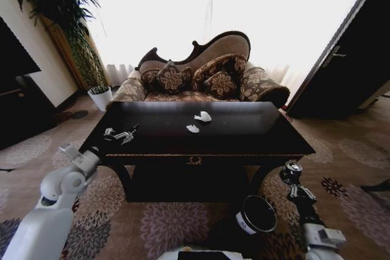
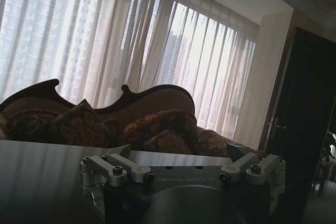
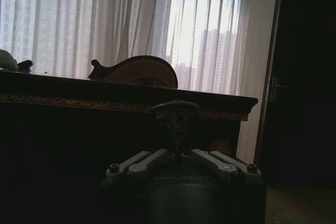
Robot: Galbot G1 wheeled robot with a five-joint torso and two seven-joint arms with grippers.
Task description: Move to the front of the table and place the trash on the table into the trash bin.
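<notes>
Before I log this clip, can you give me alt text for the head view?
A large dark-wood table with a glossy black top stands before the robot, with two crumpled white paper bits near its middle. The left gripper reaches open over the table's left part, the right gripper hangs shut below the front right corner, and a small black cylindrical trash bin sits on the patterned carpet.

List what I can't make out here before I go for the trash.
Trash bin contents: head view, interior too dark.
Tabletop: right wrist view, hidden by the table's front edge.
White trash bits: head view, too small to identify.
Spot under the left hand: head view, the hand covers it.
</notes>
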